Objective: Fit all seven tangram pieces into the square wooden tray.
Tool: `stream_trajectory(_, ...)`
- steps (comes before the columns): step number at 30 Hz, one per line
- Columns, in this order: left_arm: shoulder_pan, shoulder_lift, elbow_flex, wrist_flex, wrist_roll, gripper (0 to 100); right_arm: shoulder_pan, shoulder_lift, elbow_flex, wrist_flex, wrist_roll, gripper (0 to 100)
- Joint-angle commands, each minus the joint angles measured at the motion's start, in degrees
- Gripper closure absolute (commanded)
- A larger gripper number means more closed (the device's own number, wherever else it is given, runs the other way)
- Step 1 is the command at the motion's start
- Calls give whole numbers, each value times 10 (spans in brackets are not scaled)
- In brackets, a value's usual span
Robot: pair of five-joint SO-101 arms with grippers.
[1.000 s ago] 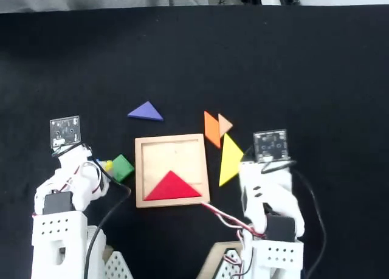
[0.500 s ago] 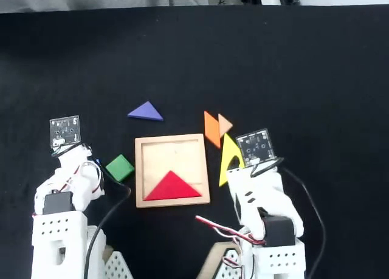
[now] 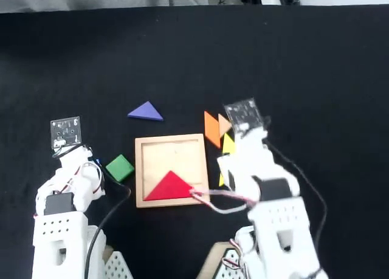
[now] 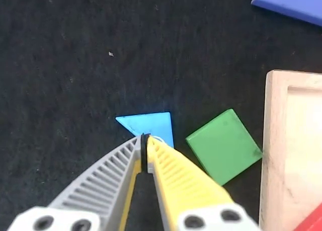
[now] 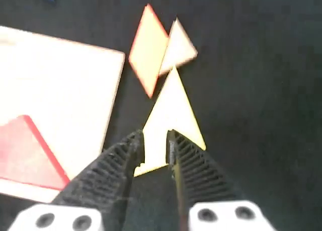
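Now, right gripper (image 5: pixel 156 140): fingers parted narrowly, tips over wide end of yellow triangle (image 5: pixel 171 110); contact unclear. Triangle lies on table (image 3: pixel 304 60) just beside tray (image 5: pixel 70 75), outside it. Its long axis runs away from gripper, sharp tip meeting orange parallelogram (image 5: pixel 148 50) and pale triangle (image 5: pixel 177 45). Left gripper (image 4: pixel 146 140): fingers pressed together, holding nothing, tips at edge of blue triangle (image 4: pixel 150 125); green square (image 4: pixel 224 145) just beside. Red triangle (image 3: pixel 172 186) inside tray, along side nearest arms.

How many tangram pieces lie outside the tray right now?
6. Left of the tray: green square, with the light blue triangle beside it. Beyond the tray: dark blue triangle. Right of it: orange parallelogram, small pale triangle, yellow triangle. None seems fully hidden.
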Motion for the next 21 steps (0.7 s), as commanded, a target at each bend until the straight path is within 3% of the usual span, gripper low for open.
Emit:
stream_trajectory(1,-2,-5,-6,-12,5,970,-6,125,-92,18,-59,903)
stream_trajectory(7,-2,-5,-6,-12,5,970,-17,221,-121,24,-118,705)
stream_trajectory(21,22,-5,-3,-12,5,970,-45,274,-129,-47,-188,652)
